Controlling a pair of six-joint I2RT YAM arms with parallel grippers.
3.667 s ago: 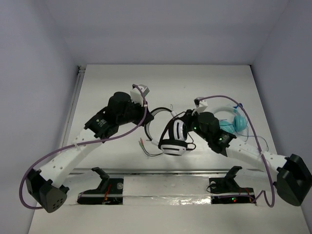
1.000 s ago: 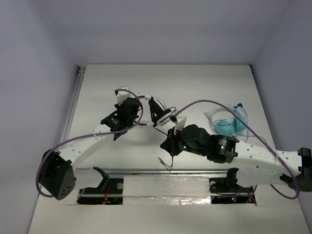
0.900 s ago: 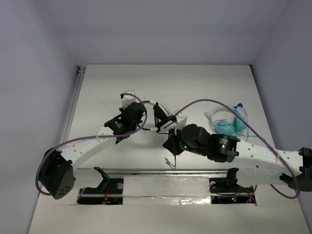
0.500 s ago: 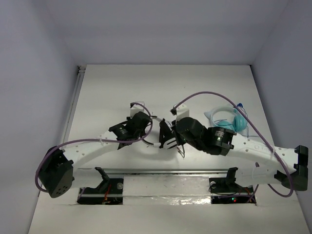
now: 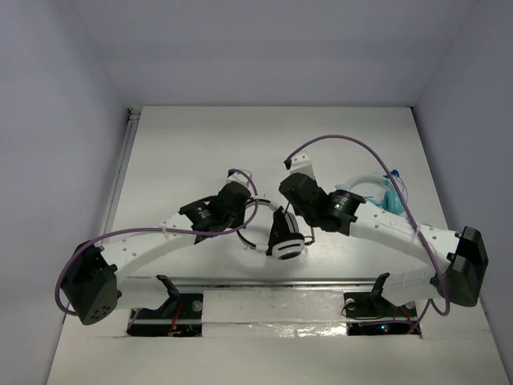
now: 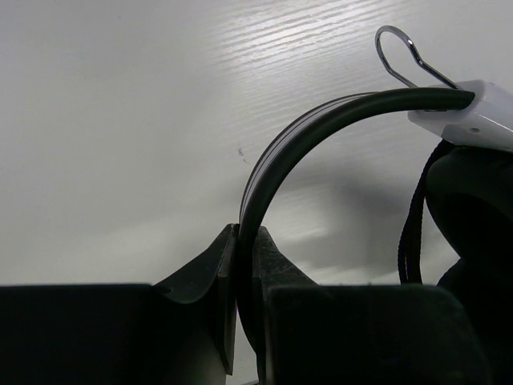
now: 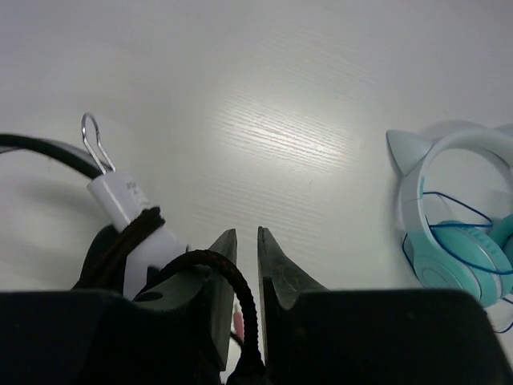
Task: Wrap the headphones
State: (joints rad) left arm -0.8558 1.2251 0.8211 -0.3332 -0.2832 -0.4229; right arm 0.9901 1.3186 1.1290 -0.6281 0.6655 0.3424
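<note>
The wrapping is looking mostly done, though not finished. The headphones (image 5: 284, 239) are being held up above the middle of the table (image 5: 184, 144), one white-rimmed earcup facing up between the two arms. The left gripper (image 6: 247, 234) is pinching the thin black headband (image 6: 296, 136), its fingers closed tight on either side of the band and steadying the set. In the right wrist view, dark turns of the cable (image 7: 210, 261) are lying around the white slider (image 7: 120, 196) above the earcup, and no long slack is trailing over the table in the overhead view, so most of the length seems to be taken up already. The right gripper (image 7: 248, 233) is standing only narrowly parted; a last loop of cable is arching over one finger and dipping into the slot between the two (loosely, as far as I can judge, rather than clamped). What is remaining, I judge, is seating that final loop and letting go. The teal headphones (image 7: 439, 258) are lying well apart on the right, untouched.
</note>
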